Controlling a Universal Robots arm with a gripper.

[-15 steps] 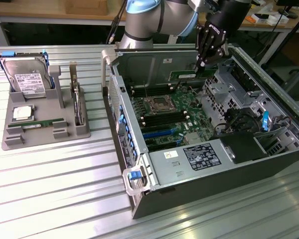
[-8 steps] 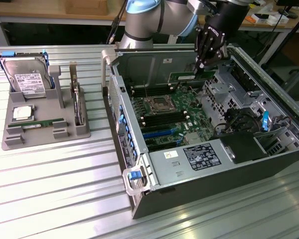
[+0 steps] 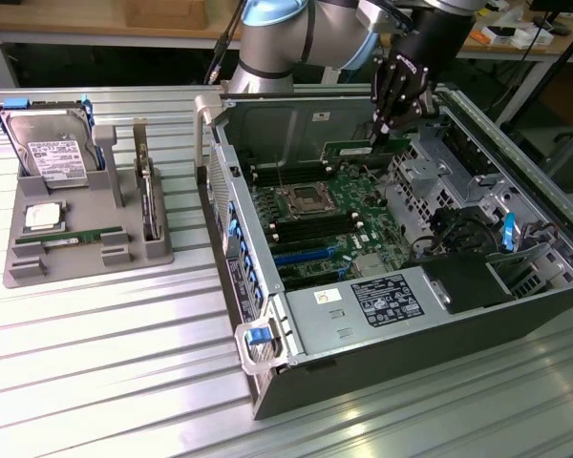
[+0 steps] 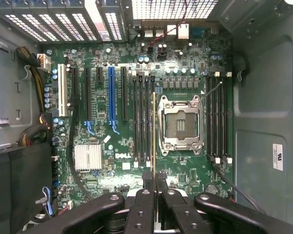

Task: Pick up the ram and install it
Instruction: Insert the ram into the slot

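Inside the open computer case [image 3: 413,365], my gripper [image 3: 380,136] is shut on the ram [image 3: 349,147], a thin green stick held level above the far side of the motherboard [image 3: 363,229]. In the wrist view the ram [image 4: 153,136] is edge-on, a narrow gold-edged line running out from between the black fingers [image 4: 140,204] of my gripper [image 4: 154,183]. It hangs over the black memory slots [image 4: 141,122] beside the empty CPU socket [image 4: 180,124], lined up along them. I cannot tell whether it touches a slot.
A grey parts tray [image 3: 38,267] on the exterior view's left holds a hard drive [image 3: 53,153], a square silver CPU [image 3: 43,217] and another green stick [image 3: 76,236]. Case walls, a drive cage [image 3: 430,176] and cables [image 3: 458,234] crowd the board. More memory slots [image 4: 217,117] flank the socket.
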